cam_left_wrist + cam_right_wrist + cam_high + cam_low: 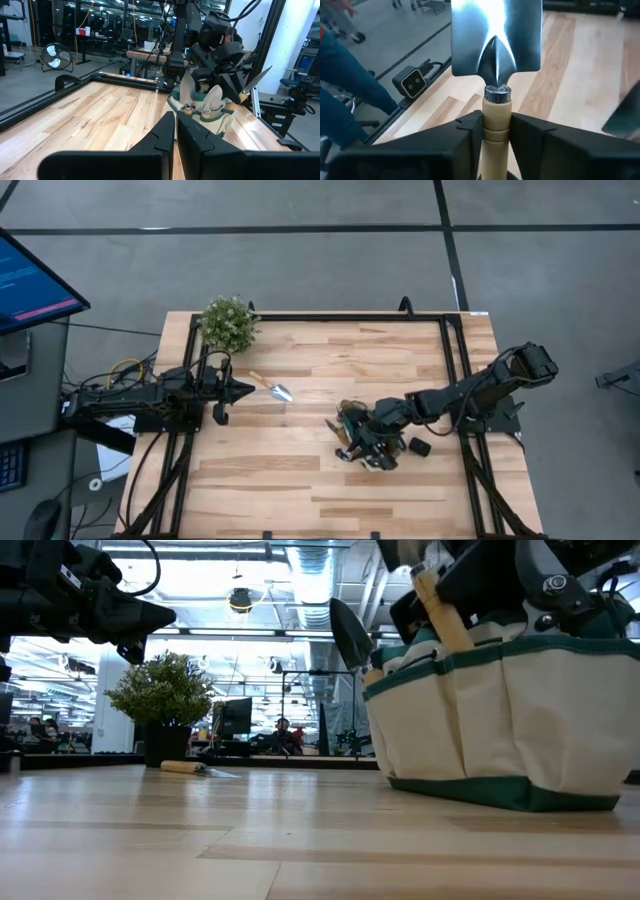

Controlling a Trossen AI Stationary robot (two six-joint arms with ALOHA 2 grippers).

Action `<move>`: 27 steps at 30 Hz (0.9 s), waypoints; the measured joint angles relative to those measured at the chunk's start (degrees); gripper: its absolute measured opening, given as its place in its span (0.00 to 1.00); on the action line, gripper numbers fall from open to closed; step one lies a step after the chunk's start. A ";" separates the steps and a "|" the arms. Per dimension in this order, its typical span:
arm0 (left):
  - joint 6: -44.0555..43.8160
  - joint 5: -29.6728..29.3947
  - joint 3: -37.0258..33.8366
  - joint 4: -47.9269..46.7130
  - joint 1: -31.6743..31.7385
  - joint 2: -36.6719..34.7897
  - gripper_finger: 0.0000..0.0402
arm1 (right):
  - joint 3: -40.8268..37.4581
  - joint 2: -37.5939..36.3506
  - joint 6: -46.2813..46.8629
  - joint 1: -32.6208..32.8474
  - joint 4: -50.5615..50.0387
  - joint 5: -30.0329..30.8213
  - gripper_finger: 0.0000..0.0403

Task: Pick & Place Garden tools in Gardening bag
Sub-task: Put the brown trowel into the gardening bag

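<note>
Trowel [496, 50] handle was clamped in right pincer [496, 125] over gardening bag [500, 720], probably for insertion; left pincer [175, 131] shut, empty.

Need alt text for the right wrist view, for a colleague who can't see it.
The right gripper is clamped on the wooden handle of a trowel, whose shiny metal blade points away from the camera. Behind it lie the wooden table and a person's blue trouser leg.

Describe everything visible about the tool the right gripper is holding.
The spade has a flat, squarish, shiny metal blade with a raised central socket, a metal collar and a pale wooden handle. The right gripper clamps the handle just below the collar, fingers on both sides. In the high view it sits over the gardening bag, near the table's right side.
</note>
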 joint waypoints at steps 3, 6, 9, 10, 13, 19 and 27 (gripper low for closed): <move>-0.01 0.01 0.00 0.00 -0.02 0.00 0.04 | -0.02 0.00 1.09 -0.67 -1.43 0.10 0.29; 0.00 0.02 0.00 0.00 0.00 0.00 0.04 | -0.04 0.00 1.06 -1.05 -2.84 0.09 0.37; -0.02 0.02 0.00 0.00 -0.02 0.00 0.04 | -0.04 -0.16 1.05 -1.03 -4.34 0.06 0.42; 0.00 0.02 0.00 0.00 -0.02 -0.02 0.04 | -0.04 -0.17 1.05 -1.03 -4.53 0.06 0.44; -0.02 0.02 0.00 0.00 -0.01 -0.02 0.04 | -0.04 -0.20 1.06 -1.03 -5.53 0.04 0.46; 0.00 0.00 0.00 0.00 0.00 -0.02 0.04 | -0.04 -1.45 2.18 -1.01 -6.15 0.04 0.47; -0.02 0.00 0.00 0.00 -0.02 0.00 0.04 | -0.04 -9.91 0.09 -1.78 -14.23 3.18 0.51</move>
